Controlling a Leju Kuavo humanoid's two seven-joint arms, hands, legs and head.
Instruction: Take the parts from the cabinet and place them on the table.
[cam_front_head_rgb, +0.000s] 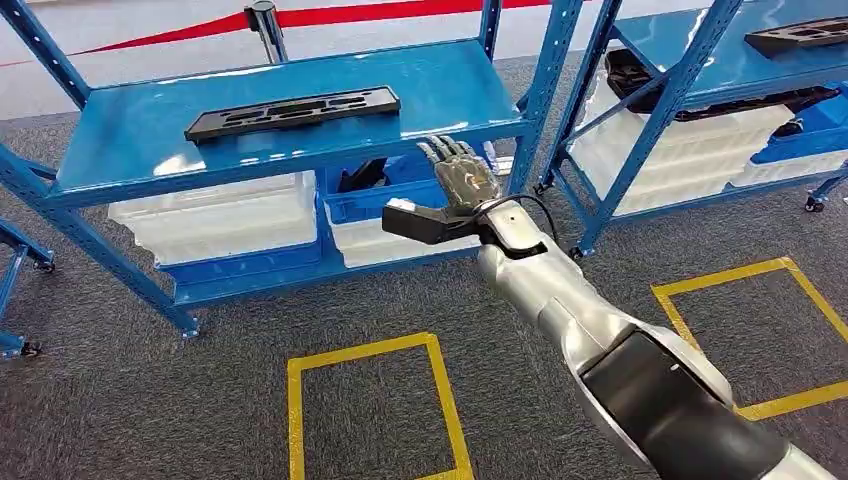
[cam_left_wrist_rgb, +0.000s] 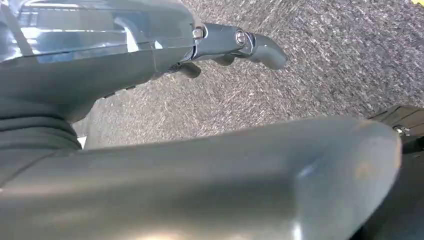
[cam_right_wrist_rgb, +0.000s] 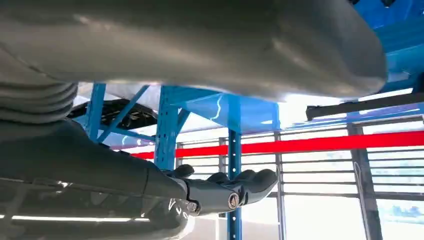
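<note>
Right hand (cam_front_head_rgb: 455, 180), fingers spread, hovers beside shelf edge (cam_front_head_rgb: 300, 160), below black part (cam_front_head_rgb: 292, 111).

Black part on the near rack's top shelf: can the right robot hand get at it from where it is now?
Probably yes. The right robot hand is open, raised at the shelf's front edge, and the black part lies flat and alone on the blue shelf with nothing between them. It would need to rise above the edge and move leftward.
</note>
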